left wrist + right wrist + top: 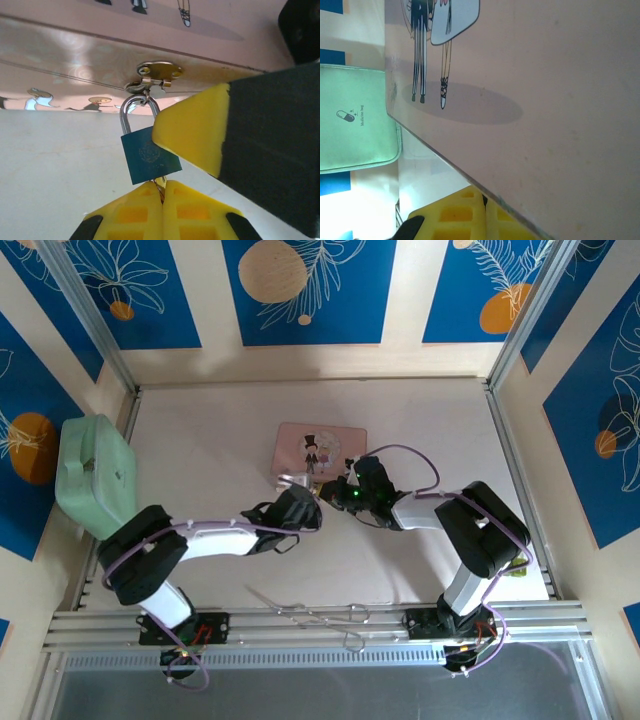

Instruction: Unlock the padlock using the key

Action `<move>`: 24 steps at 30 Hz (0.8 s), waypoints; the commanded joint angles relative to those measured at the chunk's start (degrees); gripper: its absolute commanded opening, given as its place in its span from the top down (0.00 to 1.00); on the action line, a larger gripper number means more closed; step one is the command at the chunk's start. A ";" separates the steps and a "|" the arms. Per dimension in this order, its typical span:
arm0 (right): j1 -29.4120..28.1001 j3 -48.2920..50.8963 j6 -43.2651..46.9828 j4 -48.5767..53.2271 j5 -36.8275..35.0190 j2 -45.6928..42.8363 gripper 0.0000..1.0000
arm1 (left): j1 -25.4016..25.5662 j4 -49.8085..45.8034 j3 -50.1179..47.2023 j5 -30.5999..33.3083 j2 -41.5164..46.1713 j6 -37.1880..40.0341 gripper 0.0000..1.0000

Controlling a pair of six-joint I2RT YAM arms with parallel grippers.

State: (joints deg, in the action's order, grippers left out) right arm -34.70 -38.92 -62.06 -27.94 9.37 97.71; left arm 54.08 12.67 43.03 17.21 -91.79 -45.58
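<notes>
L pincer (163, 196) clsd under padlock (149, 157) | R pincer (484, 202) touching its side

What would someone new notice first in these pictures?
A tiny blue-bodied padlock hangs from the latch of the pink box at mid-table. The left claw, shut on what looks like the key, sits just under it, with the right claw close beside. A mint green bag lies at the table's far left.

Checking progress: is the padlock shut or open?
Looks shut, not certain: the padlock hangs from the pink box's latch, one shackle leg seated in the body; the other leg is hidden behind a yellow finger.
</notes>
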 commanded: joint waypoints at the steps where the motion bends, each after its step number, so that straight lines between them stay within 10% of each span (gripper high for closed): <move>1: -5.03 4.42 -14.93 25.09 11.27 8.33 1.00 | 6.49 -12.10 5.00 12.94 -3.07 10.27 1.00; 13: -9.25 2.26 -16.14 31.51 8.13 7.76 1.00 | 13.40 -28.16 10.68 33.76 -7.28 10.65 1.00; 18: -8.01 3.44 -16.69 27.06 9.89 9.13 1.00 | 13.06 -26.57 10.85 28.95 -7.42 9.92 1.00; 24: -6.29 2.64 -14.72 28.09 9.73 8.95 1.00 | 10.88 -31.56 8.53 20.89 1.69 1.98 0.46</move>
State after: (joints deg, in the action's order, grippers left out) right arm -39.57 -41.65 -64.51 -24.38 5.02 98.54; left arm 66.35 -4.89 52.53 32.51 -96.03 -42.54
